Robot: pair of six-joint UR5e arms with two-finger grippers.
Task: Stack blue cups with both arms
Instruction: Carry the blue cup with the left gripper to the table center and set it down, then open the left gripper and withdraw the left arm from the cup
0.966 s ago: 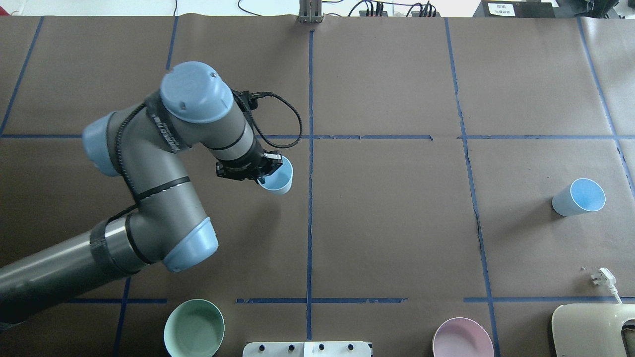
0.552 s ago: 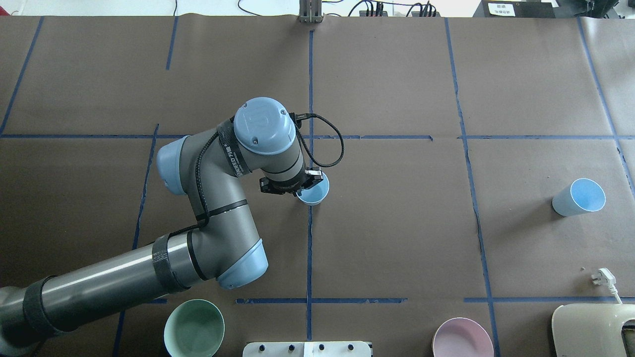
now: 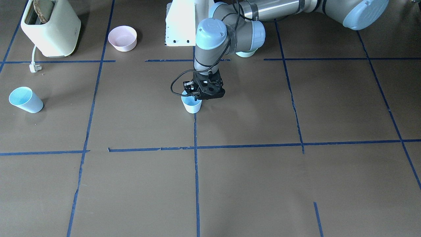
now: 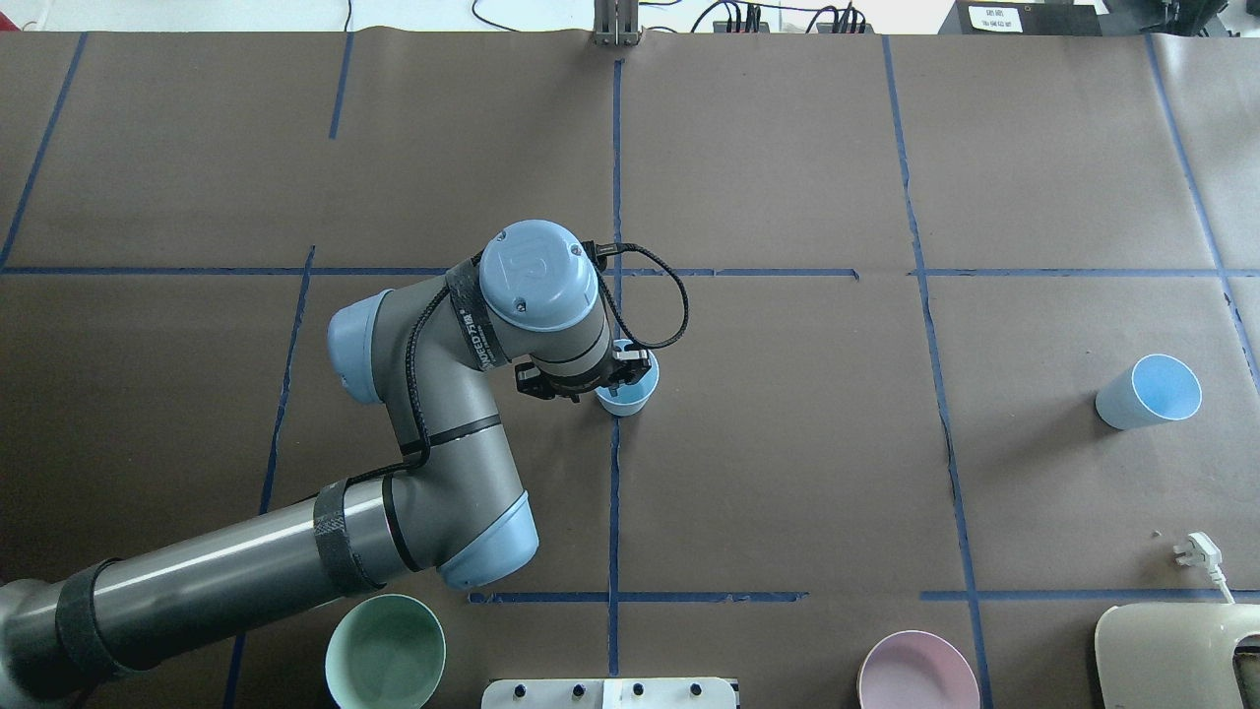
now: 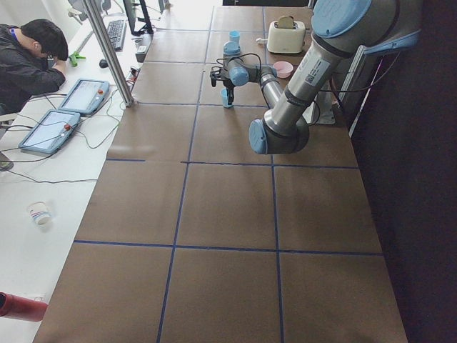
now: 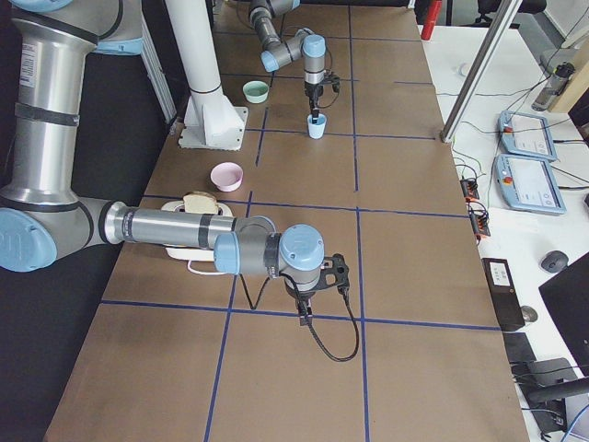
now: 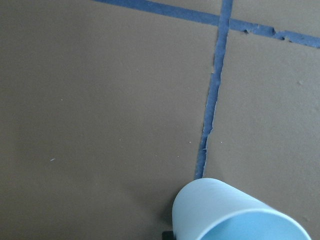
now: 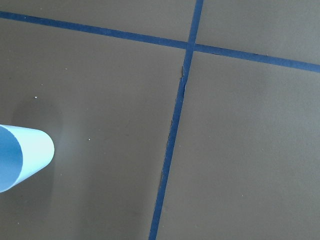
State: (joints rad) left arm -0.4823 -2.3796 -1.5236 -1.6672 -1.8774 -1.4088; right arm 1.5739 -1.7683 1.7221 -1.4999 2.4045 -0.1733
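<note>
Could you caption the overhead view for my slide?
Left gripper holds a blue cup mid-table; second cup sits far right.

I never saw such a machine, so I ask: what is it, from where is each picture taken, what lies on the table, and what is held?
It is a robot: a left arm and a right arm at a table. Cameras look from above, from the front, from both table ends and from each wrist. On the table are a green bowl, a pink bowl and a toaster. The left gripper holds one blue cup by its rim; the other cup stands apart. Whether the right gripper is open, I cannot tell.
</note>
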